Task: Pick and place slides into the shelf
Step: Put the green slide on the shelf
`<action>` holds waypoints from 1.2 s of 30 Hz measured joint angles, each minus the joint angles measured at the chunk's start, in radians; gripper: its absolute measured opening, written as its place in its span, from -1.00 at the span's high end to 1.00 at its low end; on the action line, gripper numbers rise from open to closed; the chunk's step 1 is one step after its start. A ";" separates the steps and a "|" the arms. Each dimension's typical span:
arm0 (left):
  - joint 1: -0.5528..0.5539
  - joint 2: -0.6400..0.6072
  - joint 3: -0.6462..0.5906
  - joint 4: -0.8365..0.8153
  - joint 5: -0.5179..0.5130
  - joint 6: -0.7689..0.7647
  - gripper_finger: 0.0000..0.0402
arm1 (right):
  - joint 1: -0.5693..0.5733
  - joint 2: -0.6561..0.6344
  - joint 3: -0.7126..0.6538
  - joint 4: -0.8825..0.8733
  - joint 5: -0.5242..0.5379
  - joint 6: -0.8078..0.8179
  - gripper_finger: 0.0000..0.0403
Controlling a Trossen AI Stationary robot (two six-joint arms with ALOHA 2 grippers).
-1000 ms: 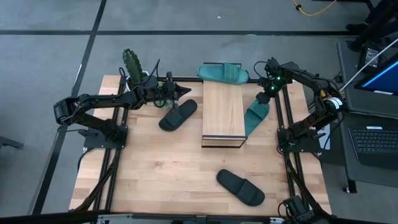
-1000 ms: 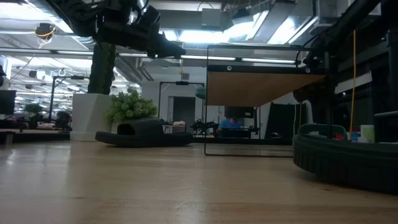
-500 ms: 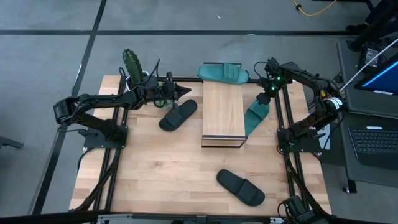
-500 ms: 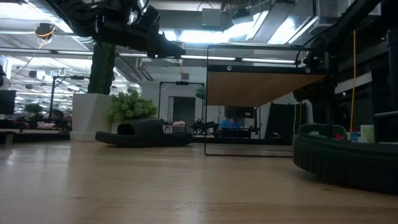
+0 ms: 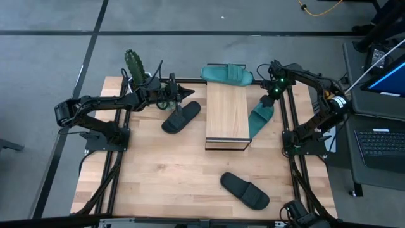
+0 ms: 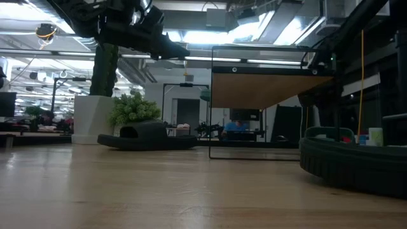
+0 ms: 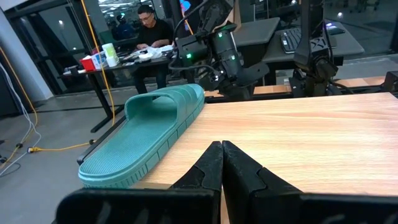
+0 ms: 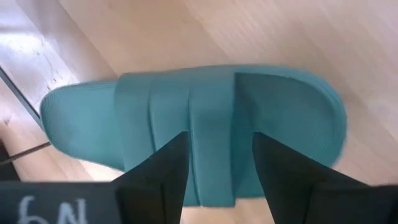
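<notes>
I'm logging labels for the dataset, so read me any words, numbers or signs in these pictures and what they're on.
"6N", roughly: white marks on the dark housing in the right wrist view, cut off.
Laptop screen: too small to read.
Slides, shelf: no text visible.

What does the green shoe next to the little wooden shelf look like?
The teal slide looks like smooth rubber, with an open toe and a wide ribbed strap. It sits on the table, slanted against the right side of the shelf; one end seems tucked under the shelf's edge. The right gripper hovers open just above it, one finger over the strap and the other just past its edge, not squeezing.
</notes>
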 joint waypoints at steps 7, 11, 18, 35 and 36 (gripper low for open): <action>0.000 0.000 0.000 0.000 0.000 0.000 1.00 | 0.036 0.057 0.000 0.025 -0.005 -0.002 0.12; 0.000 0.000 0.000 0.000 0.000 0.000 1.00 | 0.042 0.062 0.001 0.028 -0.003 -0.008 0.12; 0.000 0.000 0.000 0.000 0.000 0.000 1.00 | 0.042 0.062 0.021 -0.013 -0.030 -0.020 0.12; 0.000 0.000 0.000 0.000 0.000 0.000 1.00 | 0.042 0.064 0.023 -0.103 -0.088 -0.061 0.22; 0.000 0.000 0.000 0.000 0.000 0.003 1.00 | 0.042 0.064 0.023 -0.107 -0.088 -0.064 0.27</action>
